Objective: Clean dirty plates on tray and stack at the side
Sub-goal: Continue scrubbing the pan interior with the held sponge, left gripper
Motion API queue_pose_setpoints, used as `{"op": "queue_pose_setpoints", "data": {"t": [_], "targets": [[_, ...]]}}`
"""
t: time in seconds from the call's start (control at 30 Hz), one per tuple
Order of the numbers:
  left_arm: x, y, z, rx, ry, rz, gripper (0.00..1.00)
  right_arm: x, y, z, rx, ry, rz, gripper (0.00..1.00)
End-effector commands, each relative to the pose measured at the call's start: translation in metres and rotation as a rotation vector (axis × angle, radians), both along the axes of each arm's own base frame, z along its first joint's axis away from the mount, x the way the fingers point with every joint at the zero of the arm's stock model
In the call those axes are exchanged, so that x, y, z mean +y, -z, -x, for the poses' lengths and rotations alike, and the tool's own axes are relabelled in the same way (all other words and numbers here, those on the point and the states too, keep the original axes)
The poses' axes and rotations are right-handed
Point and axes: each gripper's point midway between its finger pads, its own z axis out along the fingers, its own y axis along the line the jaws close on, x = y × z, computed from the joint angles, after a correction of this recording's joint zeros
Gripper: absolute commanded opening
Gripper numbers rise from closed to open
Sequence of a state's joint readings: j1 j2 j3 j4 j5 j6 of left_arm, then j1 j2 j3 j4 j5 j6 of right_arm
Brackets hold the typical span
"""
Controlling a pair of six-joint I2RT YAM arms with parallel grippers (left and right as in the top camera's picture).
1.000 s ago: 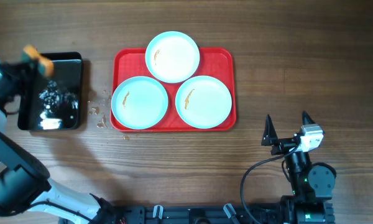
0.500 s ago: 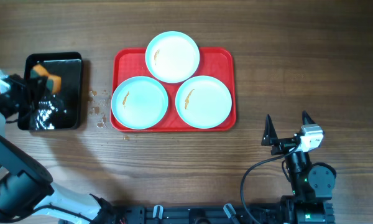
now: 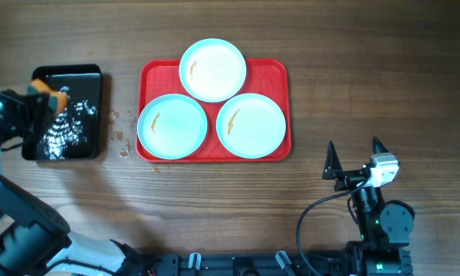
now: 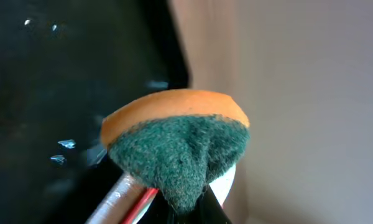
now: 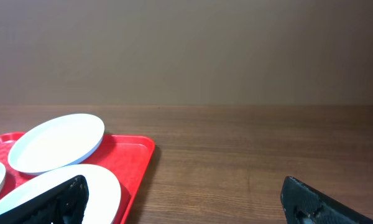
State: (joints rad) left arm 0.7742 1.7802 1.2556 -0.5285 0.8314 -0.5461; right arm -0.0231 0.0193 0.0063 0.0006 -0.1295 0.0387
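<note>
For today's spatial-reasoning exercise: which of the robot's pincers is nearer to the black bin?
Left. The left pincer, shut on a sponge, is over the bin at its left side; the right pincer, open, sits beyond the red tray.

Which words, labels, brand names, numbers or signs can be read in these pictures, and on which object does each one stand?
None: no readable text in any view.
The plates, tray, black bin and sponge carry no writing.

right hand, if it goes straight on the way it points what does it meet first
Probably nothing: the right hand heads over bare table, passing beside the tray.
</note>
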Motion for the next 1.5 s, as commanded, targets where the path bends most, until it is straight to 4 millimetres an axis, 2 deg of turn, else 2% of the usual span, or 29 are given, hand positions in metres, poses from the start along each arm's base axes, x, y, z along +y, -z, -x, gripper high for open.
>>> {"op": "queue_pose_setpoints", "data": {"t": [0.0, 0.07, 0.1, 0.13, 0.17, 0.2, 0.23, 0.3, 0.33, 0.37, 0.4, 0.47, 0.53, 0.57, 0.63, 0.7, 0.73, 0.77, 0.8, 0.87, 0.93, 0.97, 1.03, 1.1, 1.23, 1.33, 1.37, 1.4, 1.47], "targets": [[-0.010, -0.038, -0.015, -0.185, 0.073, 0.082, 0.04, -0.002, -0.003, 0.000, -0.014, 0.012, 0.013, 1.00], [-0.032, -0.086, -0.018, -0.441, 0.265, 0.130, 0.04, -0.002, -0.003, 0.000, -0.014, 0.012, 0.013, 1.00], [-0.038, -0.104, -0.018, -0.545, 0.349, 0.101, 0.04, -0.002, -0.003, 0.000, -0.014, 0.013, 0.013, 1.00], [-0.039, -0.110, -0.018, -0.602, 0.392, 0.040, 0.04, -0.002, -0.003, 0.000, -0.014, 0.012, 0.013, 1.00], [-0.033, -0.100, -0.024, -0.607, 0.387, -0.095, 0.04, -0.002, -0.003, 0.000, -0.014, 0.012, 0.013, 1.00], [-0.027, -0.087, -0.028, -0.541, 0.338, -0.116, 0.04, -0.002, -0.003, 0.000, -0.014, 0.012, 0.013, 1.00], [-0.013, -0.058, -0.028, -0.363, 0.210, -0.099, 0.04, -0.002, -0.003, 0.000, -0.014, 0.012, 0.013, 1.00], [-0.001, -0.023, -0.016, -0.115, 0.024, 0.016, 0.04, -0.002, -0.003, 0.000, -0.015, 0.012, 0.013, 1.00], [-0.004, -0.017, -0.012, -0.058, -0.023, 0.091, 0.04, -0.002, -0.003, 0.000, -0.015, 0.013, 0.013, 1.00], [-0.011, -0.025, -0.013, -0.093, 0.004, 0.133, 0.04, -0.002, -0.003, 0.000, -0.014, 0.012, 0.013, 1.00], [-0.019, -0.045, -0.019, -0.202, 0.086, 0.147, 0.04, -0.002, -0.003, 0.000, -0.014, 0.012, 0.013, 1.00], [-0.044, -0.103, -0.019, -0.528, 0.354, 0.141, 0.04, -0.002, -0.003, 0.000, -0.014, 0.012, 0.013, 1.00], [-0.052, -0.128, -0.015, -0.684, 0.489, 0.064, 0.04, -0.002, -0.003, 0.000, -0.014, 0.012, 0.013, 1.00], [-0.050, -0.131, -0.017, -0.723, 0.507, -0.007, 0.04, -0.002, -0.003, 0.000, -0.014, 0.012, 0.013, 1.00], [-0.036, -0.118, -0.027, -0.660, 0.413, -0.059, 0.04, -0.002, -0.003, 0.000, -0.015, 0.012, 0.013, 1.00], [-0.012, -0.068, -0.031, -0.321, 0.110, 0.108, 0.04, -0.002, -0.003, 0.000, -0.015, 0.012, 0.013, 1.00], [-0.010, -0.052, -0.027, -0.205, 0.020, 0.195, 0.04, -0.002, -0.003, 0.000, -0.014, 0.012, 0.013, 1.00], [-0.011, -0.046, -0.024, -0.152, -0.019, 0.246, 0.04, -0.002, -0.003, 0.000, -0.014, 0.012, 0.013, 1.00], [-0.017, -0.051, -0.024, -0.187, 0.025, 0.241, 0.04, -0.002, -0.003, 0.000, -0.014, 0.012, 0.013, 1.00], [-0.030, -0.079, -0.026, -0.377, 0.209, 0.160, 0.04, -0.002, -0.003, 0.000, -0.014, 0.012, 0.013, 1.00], [-0.033, -0.084, -0.026, -0.471, 0.296, 0.032, 0.04, -0.002, -0.003, 0.000, -0.014, 0.012, 0.013, 1.00], [-0.025, -0.073, -0.027, -0.422, 0.253, -0.003, 0.04, -0.002, -0.003, 0.000, -0.014, 0.013, 0.013, 1.00], [-0.002, -0.034, -0.020, -0.174, 0.047, 0.028, 0.04, -0.002, -0.003, 0.000, -0.014, 0.012, 0.013, 1.00], [0.002, -0.018, -0.011, -0.051, -0.060, 0.109, 0.04, -0.002, -0.003, 0.000, -0.014, 0.012, 0.013, 1.00], [-0.014, -0.040, -0.018, -0.221, 0.117, 0.044, 0.04, -0.002, -0.003, 0.000, -0.015, 0.012, 0.013, 1.00], [0.004, -0.023, -0.013, -0.128, 0.030, -0.013, 0.04, -0.002, -0.003, 0.000, -0.015, 0.012, 0.013, 0.99], [0.003, -0.028, -0.014, -0.149, 0.034, 0.010, 0.04, -0.002, -0.003, 0.000, -0.014, 0.012, 0.013, 1.00], [-0.013, -0.050, -0.018, -0.295, 0.164, 0.013, 0.04, -0.002, -0.003, 0.000, -0.014, 0.013, 0.013, 1.00], [-0.032, -0.077, -0.018, -0.488, 0.330, -0.036, 0.04, -0.002, -0.003, 0.000, -0.015, 0.012, 0.013, 1.00]]}}
